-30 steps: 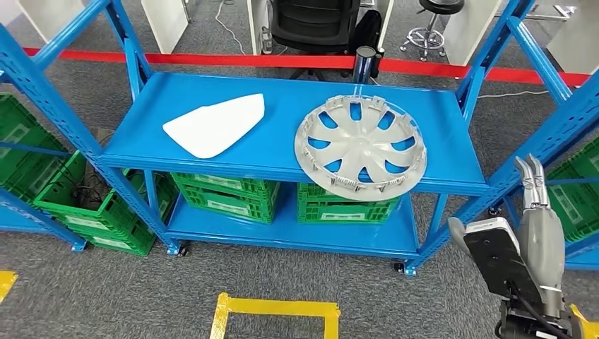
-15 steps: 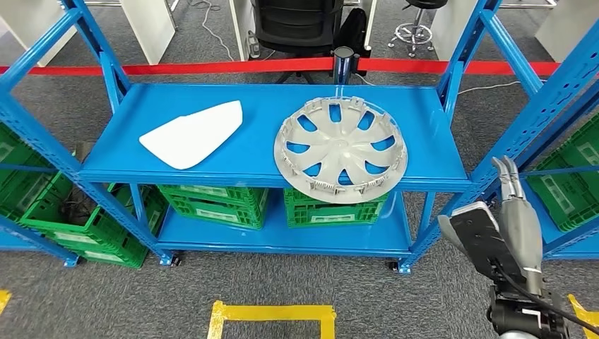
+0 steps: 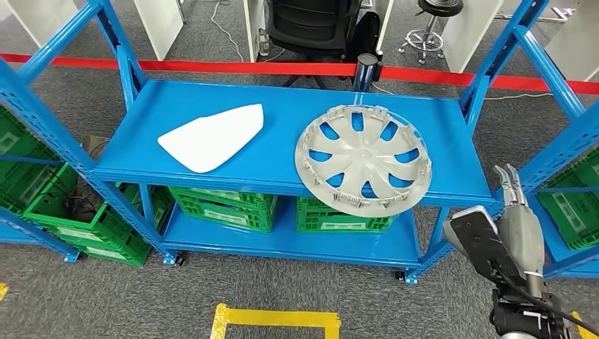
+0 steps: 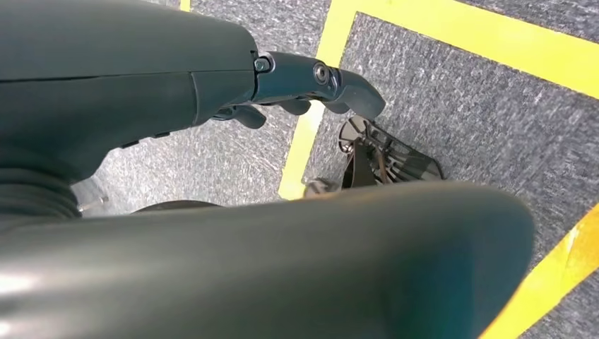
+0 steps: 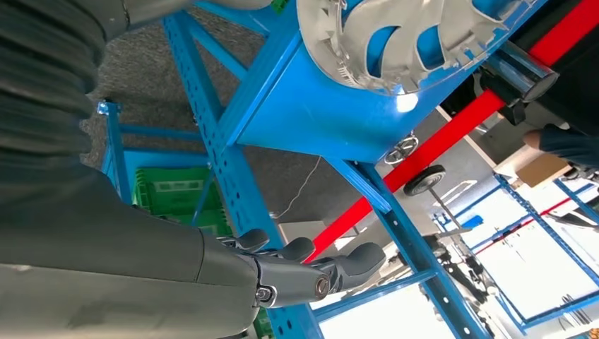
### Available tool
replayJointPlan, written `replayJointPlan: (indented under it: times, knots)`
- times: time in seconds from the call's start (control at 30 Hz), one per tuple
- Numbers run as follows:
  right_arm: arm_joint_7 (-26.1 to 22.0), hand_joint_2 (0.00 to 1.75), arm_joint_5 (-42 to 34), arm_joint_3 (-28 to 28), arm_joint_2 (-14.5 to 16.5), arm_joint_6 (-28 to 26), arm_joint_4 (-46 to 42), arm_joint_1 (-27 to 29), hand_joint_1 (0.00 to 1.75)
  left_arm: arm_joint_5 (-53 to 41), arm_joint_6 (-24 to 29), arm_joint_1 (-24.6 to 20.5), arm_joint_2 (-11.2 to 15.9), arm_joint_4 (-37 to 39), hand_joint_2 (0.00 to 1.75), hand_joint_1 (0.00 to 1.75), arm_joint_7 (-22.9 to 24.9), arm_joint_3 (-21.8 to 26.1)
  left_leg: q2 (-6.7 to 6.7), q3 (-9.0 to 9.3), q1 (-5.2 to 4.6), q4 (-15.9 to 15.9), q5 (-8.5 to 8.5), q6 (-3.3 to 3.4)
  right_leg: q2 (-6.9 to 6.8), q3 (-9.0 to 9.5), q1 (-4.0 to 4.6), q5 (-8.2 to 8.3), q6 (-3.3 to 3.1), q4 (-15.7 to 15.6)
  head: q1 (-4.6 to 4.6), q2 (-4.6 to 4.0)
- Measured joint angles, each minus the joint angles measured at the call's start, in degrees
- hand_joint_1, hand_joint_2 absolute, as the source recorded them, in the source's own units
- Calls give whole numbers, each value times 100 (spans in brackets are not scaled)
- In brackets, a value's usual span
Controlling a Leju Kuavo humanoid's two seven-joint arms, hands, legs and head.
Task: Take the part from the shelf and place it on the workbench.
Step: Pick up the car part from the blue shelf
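We see one grey hubcap [image 3: 363, 159] flat on upper level of blue shelf [image 3: 212, 176], inner side up with clips showing, near edge overhanging shelf front a little (round, so no long axis to give). One white panel [image 3: 211, 136] lies apart from it on same level, long axis slanting from front toward back, narrower end toward back. Green crates [image 3: 222, 200] sit below; we count at least two under this level. Right hand [image 3: 521, 222] raised beside shelf post, empty, fingers fairly straight and close together. Left hand [image 4: 311, 81] hangs over grey carpet with yellow tape [image 4: 311, 120], fingers loosely curled, holding nothing.
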Motion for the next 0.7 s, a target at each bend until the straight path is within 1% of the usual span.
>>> replayJointPlan:
  times: [0.03, 0.07, 0.1, 0.13, 0.17, 0.23, 0.27, 0.3, 0.33, 0.37, 0.4, 0.43, 0.47, 0.5, 0.53, 0.57, 0.6, 0.63, 0.67, 0.7]
  knots:
    - [0, 175, 0, 0, -1, 0, 8, -5, 0, 0, -1, 0, -4, 0, 0, 0, 1, 0, -4, 39, -7, -1, -27, -6, -5, 165, 14, 209, -49, -403, 17, 0]
    - [0, 175, 0, 0, -1, 0, 13, -10, 0, 0, -1, -3, -10, -1, 0, 0, 0, -1, -8, 66, -18, 2, -53, -19, -14, 335, 33, 344, -97, -766, 28, 0]
    - [0, 175, 1, 0, -2, 1, 16, -18, 0, 0, -2, -6, -15, -1, 0, 0, -1, -1, -10, 74, -22, 4, -69, -42, -24, 460, 54, 400, -135, -1006, 37, 0]
    - [1, 175, 2, -1, -3, 0, 20, -23, 0, 0, -2, -7, -20, -2, 0, 0, -1, -1, -9, 69, -19, 3, -80, -70, -31, 524, 73, 379, -162, -1108, 38, 0]
    - [1, 175, 3, -2, -4, 0, 24, -26, 0, 0, -2, -10, -22, -2, 0, 0, -1, -1, -6, 67, -17, -2, -86, -101, -31, 553, 88, 363, -176, -1146, 37, 0]
    - [0, 175, 5, -4, -5, -2, 27, -26, 0, 0, -1, -11, -13, -1, 0, 0, -1, -1, 7, 66, -13, 16, -124, -163, -23, 624, 61, 375, -210, -1232, 34, 0]
    - [-1, 175, 6, -3, -4, -2, 27, -31, 0, 0, -2, -11, -11, -1, 0, 0, 0, -2, 11, 17, -12, 131, -185, -189, -24, 680, 40, 379, -234, -1285, 10, 0]
    - [-2, 175, 8, -2, -3, -3, 28, -35, 0, 0, -2, -11, -9, -2, 0, 0, -1, -2, 13, -102, -4, 361, -283, -214, -27, 735, 19, 378, -257, -1332, -20, 0]
    - [-3, 175, 13, 0, -1, -7, 32, -39, 0, 0, -3, -10, -12, -2, 0, 0, -1, -3, 15, -285, 12, 689, -403, -235, -32, 767, 18, 362, -275, -1348, -54, 0]
    - [-9, 175, 21, 3, 3, -15, 38, -38, 0, -1, -3, -10, -13, -2, 0, 0, -2, -4, 17, -519, 32, 1076, -525, -255, -35, 780, 16, 342, -288, -1350, -82, 0]
    - [-19, 175, 29, 6, 7, -28, 46, -33, 0, -3, -3, -9, -13, -2, 0, 0, -5, -4, 20, -724, 50, 1388, -603, -272, -35, 787, 14, 324, -290, -1349, -95, 0]
    - [-34, 175, 39, 8, 15, -46, 57, -26, 0, -5, -4, -2, -11, -1, 0, 0, -10, -4, 24, -852, 65, 1529, -577, -290, -30, 802, 9, 301, -284, -1345, -106, 0]
    - [-51, 175, 45, 9, 23, -64, 69, -21, 0, -9, -8, 6, -9, 0, 0, 0, -16, -4, 29, -874, 79, 1465, -450, -304, -22, 824, 0, 276, -270, -1338, -120, 0]
    - [-67, 175, 49, 9, 33, -75, 82, -18, 0, -13, -12, 12, -7, 1, 0, 0, -24, -4, 32, -775, 91, 1187, -240, -315, -13, 854, -12, 246, -249, -1327, -139, 0]
    - [-80, 175, 51, 9, 44, -83, 97, -18, 0, -15, -16, 17, -4, 2, 0, 0, -33, -4, 36, -615, 102, 794, -4, -324, -6, 887, -24, 209, -222, -1310, -161, 0]
    - [-90, 175, 50, 8, 54, -85, 111, -21, 0, -16, -21, 14, -3, 2, 0, 0, -39, -5, 36, -450, 102, 446, 128, -328, -2, 909, -23, 170, -189, -1288, -185, 0]
    - [-96, 175, 32, 8, 63, -70, 128, -27, 0, -19, -28, 5, -3, 2, 0, 0, -38, -5, 34, -308, 98, 194, 189, -317, 1, 917, -22, 135, -150, -1265, -207, 0]
    - [-98, 175, -7, 9, 69, -31, 154, -41, 0, -27, -34, -3, -3, 2, 0, 0, -25, -6, 29, -228, 88, 68, 178, -298, 2, 917, -18, 110, -113, -1247, -215, 0]
    - [-96, 175, -72, 11, 73, 21, 187, -56, 0, -46, -43, -10, -3, 2, 0, 0, 2, -8, 23, -194, 72, 45, 130, -271, 3, 914, -16, 95, -75, -1244, -216, 0]
    - [-94, 175, -175, 15, 75, 87, 238, -74, 0, -84, -56, -15, -2, 2, 0, 0, 48, -15, 16, -171, 71, 31, 122, -235, 4, 919, -22, 86, -40, -1246, -211, 0]
